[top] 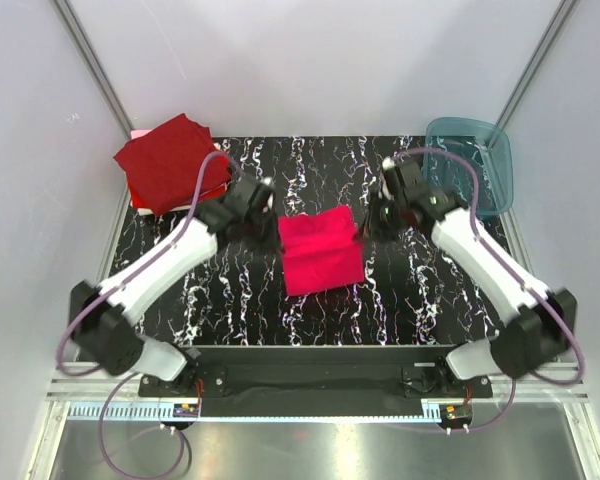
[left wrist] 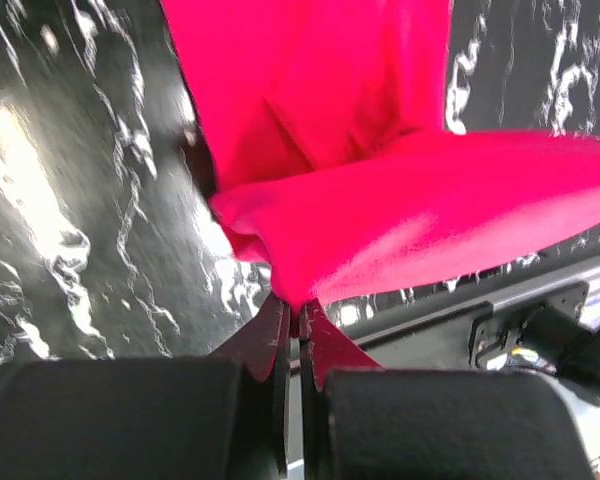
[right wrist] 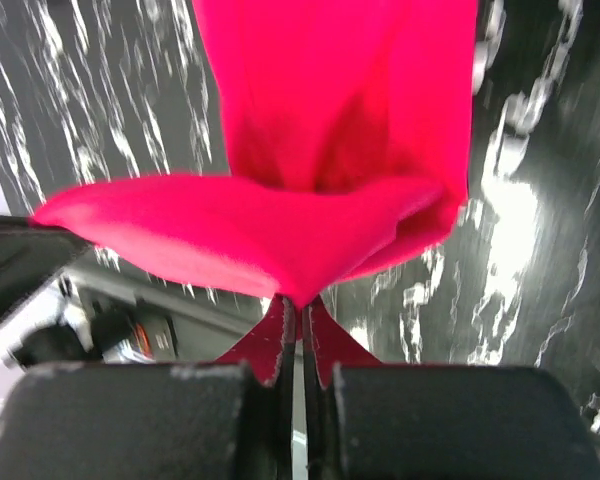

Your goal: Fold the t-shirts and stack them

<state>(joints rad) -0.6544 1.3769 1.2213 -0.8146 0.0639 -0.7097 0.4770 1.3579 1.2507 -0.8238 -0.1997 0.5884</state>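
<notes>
A bright magenta-pink t-shirt (top: pixel 321 251) hangs folded over the middle of the black marbled table (top: pixel 240 300). My left gripper (top: pixel 273 224) is shut on the middle of its left side, and my right gripper (top: pixel 361 228) is shut on the middle of its right side. Both hold the cloth's middle lifted while the near part rests on the table. In the left wrist view the pink cloth (left wrist: pixel 400 190) is pinched between my fingertips (left wrist: pixel 278 325). The right wrist view shows the same cloth (right wrist: pixel 310 200) pinched between the fingertips (right wrist: pixel 280 325). A stack of folded shirts with a dark maroon-red one (top: pixel 170 160) on top lies at the far left corner.
A teal translucent plastic bin (top: pixel 472 162) stands at the far right corner of the table. White walls close in on three sides. The arm bases and a black rail (top: pixel 310 375) run along the near edge.
</notes>
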